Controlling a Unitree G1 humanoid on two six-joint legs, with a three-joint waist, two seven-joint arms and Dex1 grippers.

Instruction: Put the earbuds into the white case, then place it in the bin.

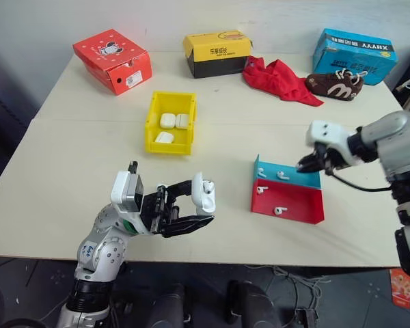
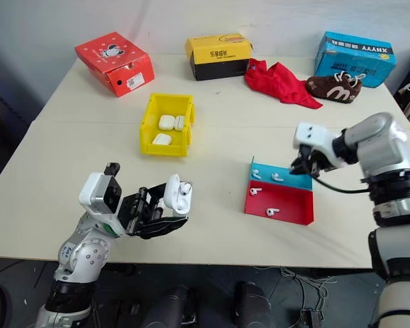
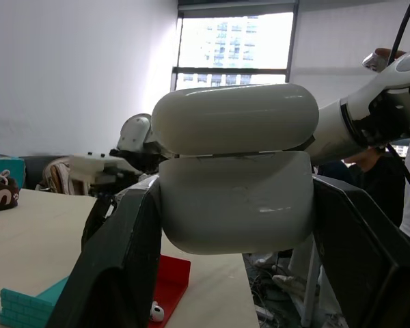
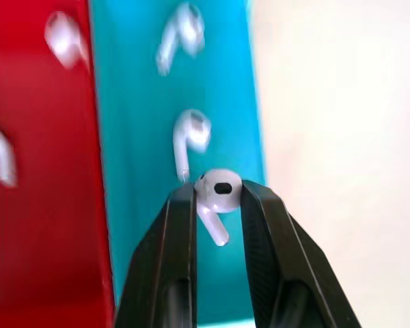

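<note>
Right gripper (image 4: 217, 198): fingers pinched on one tiny glossy white stemmed earbud (image 4: 215, 195), stem hanging below, above the blue half of the shallow red-and-blue tray (image 1: 307, 179). Left gripper (image 1: 195, 205): clamped on the small glossy white rounded case (image 1: 203, 195), lid open, well to the left. Yellow plastic bin (image 1: 150, 126): beyond it.

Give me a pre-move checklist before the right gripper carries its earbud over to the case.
1. Tiny glossy white earbud pinched in right gripper: ok.
2. Small glossy white plastic case clamped in left gripper: ok.
3. Case lid open: ok.
4. Free earbud slot in case: cannot tell.
5. Earbud lifted above the shallow red-and-blue tray: ok.
6. Bright yellow plastic bin has room beside three cases: ok.
</note>
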